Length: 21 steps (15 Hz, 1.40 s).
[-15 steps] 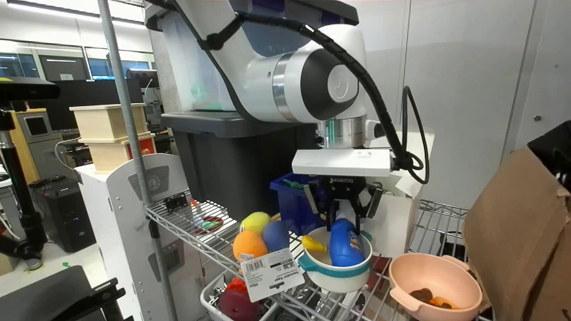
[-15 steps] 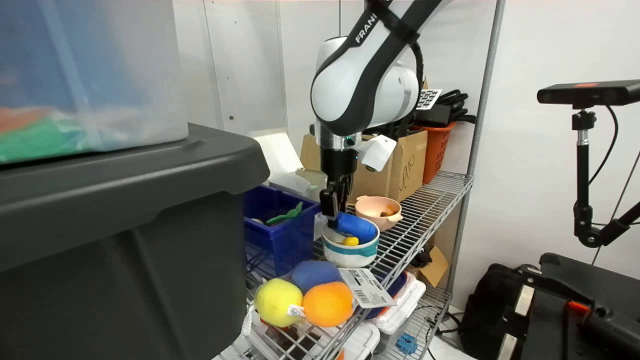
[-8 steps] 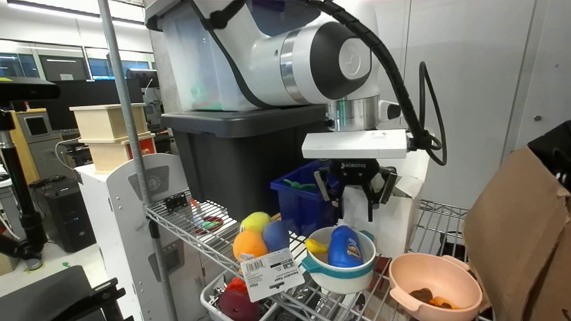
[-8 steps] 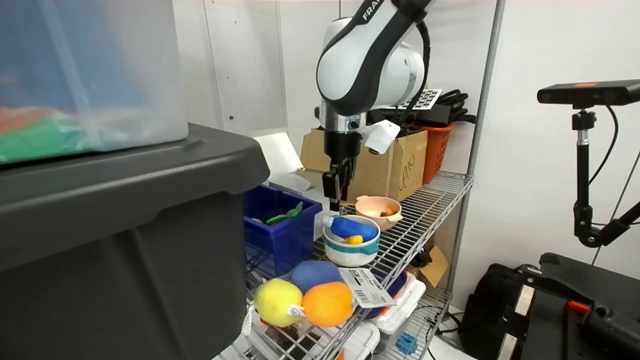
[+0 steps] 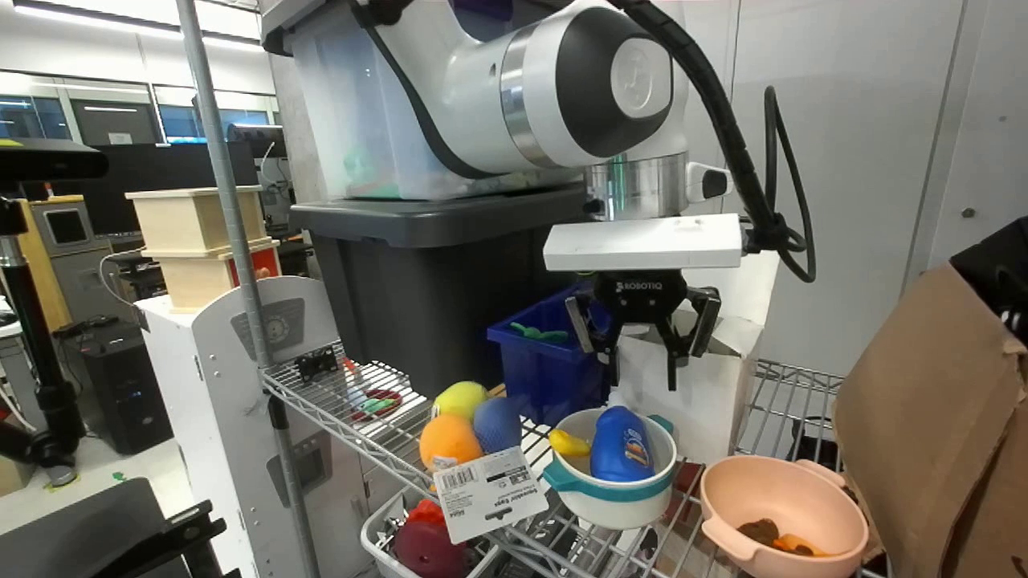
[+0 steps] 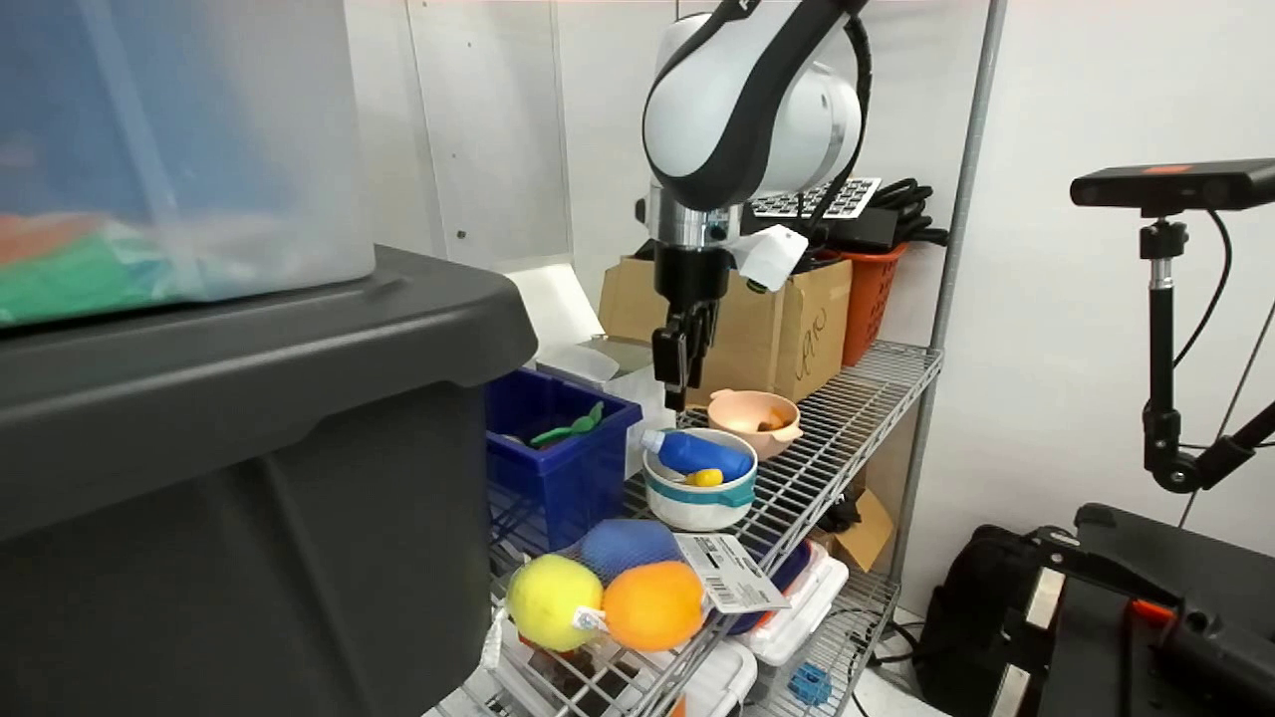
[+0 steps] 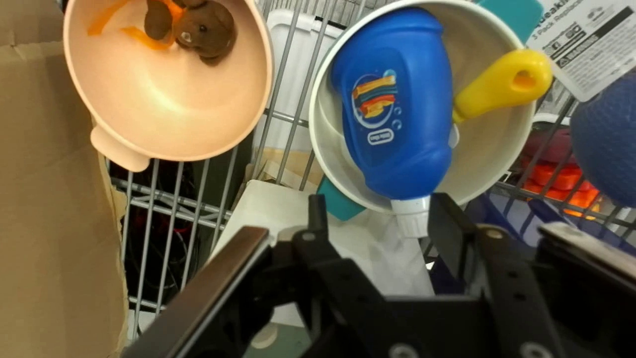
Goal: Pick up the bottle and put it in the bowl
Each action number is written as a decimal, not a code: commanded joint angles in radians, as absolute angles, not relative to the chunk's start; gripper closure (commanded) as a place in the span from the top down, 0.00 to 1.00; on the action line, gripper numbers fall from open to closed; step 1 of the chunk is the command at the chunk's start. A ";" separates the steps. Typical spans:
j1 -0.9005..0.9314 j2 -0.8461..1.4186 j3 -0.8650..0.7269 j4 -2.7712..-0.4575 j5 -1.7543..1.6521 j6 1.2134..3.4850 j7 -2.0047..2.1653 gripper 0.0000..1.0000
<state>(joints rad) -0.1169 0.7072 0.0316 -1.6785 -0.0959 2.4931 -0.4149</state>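
Our gripper [image 5: 643, 383] is empty, fingers [image 7: 317, 216] apart, just above the cap [image 7: 410, 215] of our one blue bottle [image 7: 397, 104]. Its long axis runs out from them, cap nearer one finger than centre. Bottle's lying in the white bowl [image 5: 617, 511]. Two bowls, the peach bowl [image 5: 791, 498] right beside, then three netted balls [image 6: 653, 605]. If white's the goal, looks done; if peach, we'd regrasp.

Blue bottle [image 7: 412, 112], multicoloured label [image 7: 373, 103], white cap [image 7: 412, 216]; white bowl [image 7: 494, 149], teal handles [image 7: 516, 17]; peach bowl [image 7: 189, 109].
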 commanded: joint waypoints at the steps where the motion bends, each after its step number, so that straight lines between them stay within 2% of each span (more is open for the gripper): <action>1: -0.130 0.655 0.051 -1.748 -0.101 2.498 -0.440 0.88; 3: -0.129 0.651 0.051 -1.760 -0.101 2.497 -0.440 0.99; 4: -0.128 0.652 0.050 -1.764 -0.102 2.496 -0.439 1.00; 21: -0.111 0.793 0.065 -1.680 -0.107 2.490 -0.437 1.00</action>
